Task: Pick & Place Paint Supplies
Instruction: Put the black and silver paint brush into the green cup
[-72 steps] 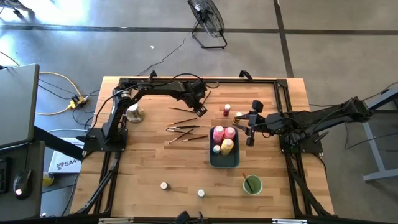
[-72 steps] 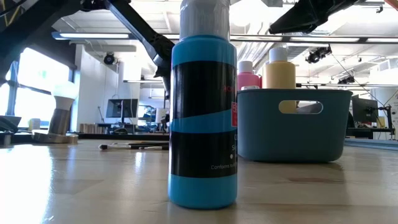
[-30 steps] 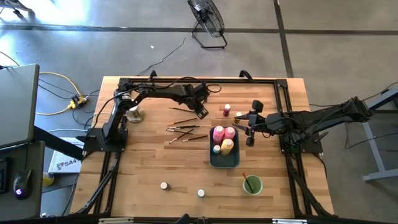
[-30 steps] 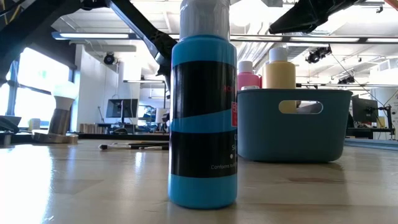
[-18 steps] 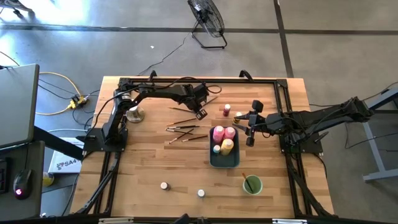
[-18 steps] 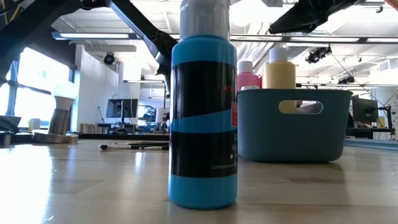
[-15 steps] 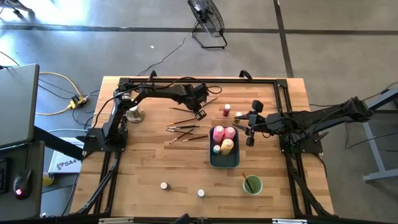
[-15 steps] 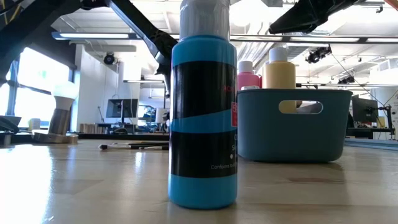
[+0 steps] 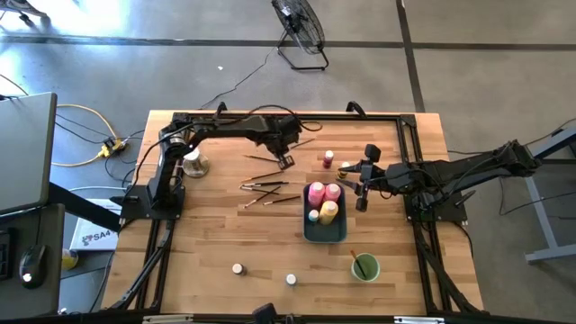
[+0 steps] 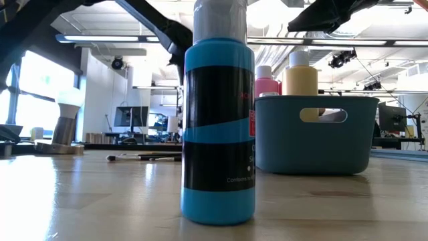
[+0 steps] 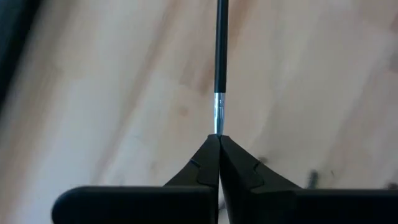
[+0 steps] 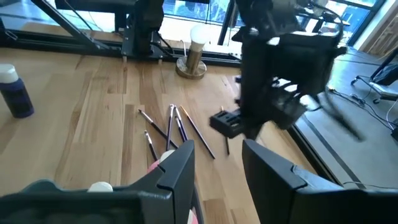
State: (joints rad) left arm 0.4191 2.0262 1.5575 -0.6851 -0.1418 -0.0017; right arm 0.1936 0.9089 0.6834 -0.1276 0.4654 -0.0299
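Paintbrush (image 11: 221,56), one, dark-handled with a silver ferrule: now pinched at the ferrule between the pressed-together fingers of the left gripper (image 9: 286,160), at about 12 o'clock on the table (image 9: 207,234). A second ago those fingers stood apart over it; they have since closed fully, and the arm has shifted slightly toward the far edge. Judged: the pick is made, carry not yet begun.

Loose paintbrushes (image 9: 265,186): a small cluster lying flat near the table centre, just at 9 o'clock of the tray.

Tray (image 9: 338,236), blue-grey: at about 4 o'clock of centre, holding pink bottles (image 9: 316,193) and a yellow bottle (image 9: 328,211) upright.

Small jars: two (image 9: 328,157) at 1 o'clock near the right gripper; two (image 9: 238,268) at 6 o'clock, well apart from the tray.

Green cup (image 9: 364,267): at 5 o'clock, one brush standing in it; probable destination for the held brush.

Right gripper (image 9: 362,184): waiting at 3 o'clock beside the tray, fingers spread, holding nothing.
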